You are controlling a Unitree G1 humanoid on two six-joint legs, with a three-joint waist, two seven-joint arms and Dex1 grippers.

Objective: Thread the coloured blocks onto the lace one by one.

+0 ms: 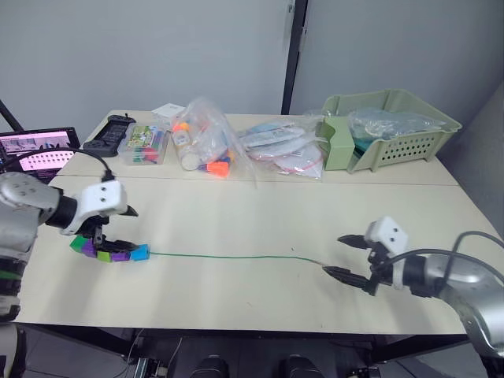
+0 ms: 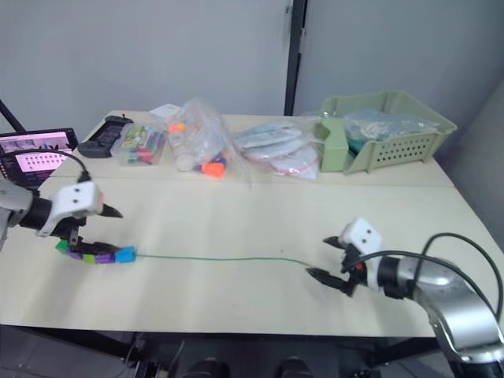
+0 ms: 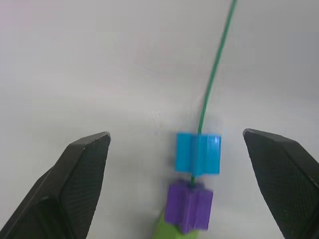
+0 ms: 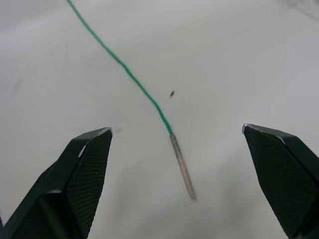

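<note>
The coloured blocks (image 1: 110, 252) were found strung on the lace (image 1: 228, 256) in a short curved row near the table's left edge: green at the outer end, then purple and light green cubes, with a blue block (image 3: 198, 153) last. The lace, a thin green cord, was laid nearly straight across the table surface toward the right, parallel to the front edge. Its stiff pale tip (image 4: 182, 167) was lying flat on the table toward the right side, free of blocks.

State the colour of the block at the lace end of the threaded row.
Blue: the blue block is seen best in the left wrist view, with the lace running from it.
</note>
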